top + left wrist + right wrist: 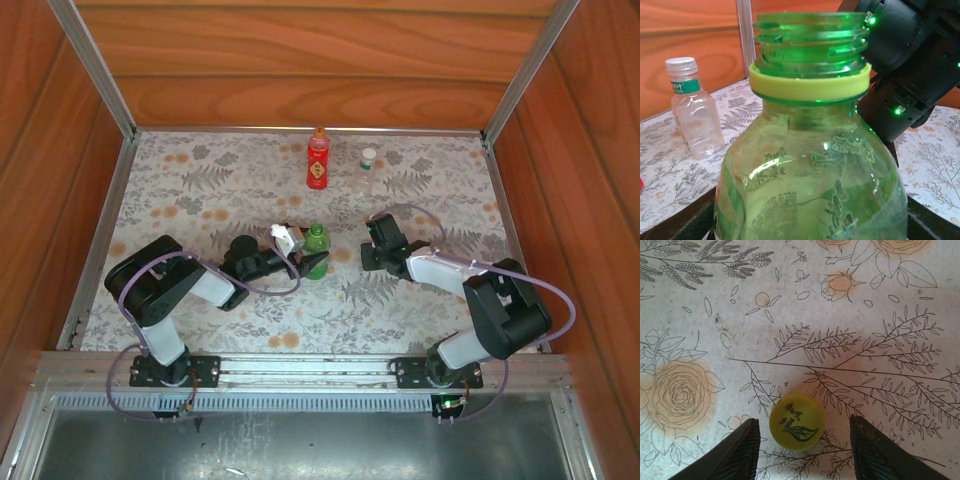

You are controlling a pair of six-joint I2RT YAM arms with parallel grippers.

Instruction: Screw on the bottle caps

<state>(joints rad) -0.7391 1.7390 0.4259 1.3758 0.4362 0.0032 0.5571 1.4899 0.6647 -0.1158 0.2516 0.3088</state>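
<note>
The green bottle stands upright mid-table with my left gripper around its body. In the left wrist view the green bottle is very close, and its threaded neck is bare above a yellow-green ring. The yellow cap lies flat on the cloth between the fingers of my right gripper, which is open with a gap on each side. In the top view my right gripper points down right of the green bottle. The red bottle wears an orange cap. The clear bottle wears a white cap.
Floral cloth covers the table, which has wooden walls on three sides and metal rails along its edges. The red and clear bottles stand near the back wall. In the left wrist view the clear bottle stands to the left and the right arm looms close behind the green bottle.
</note>
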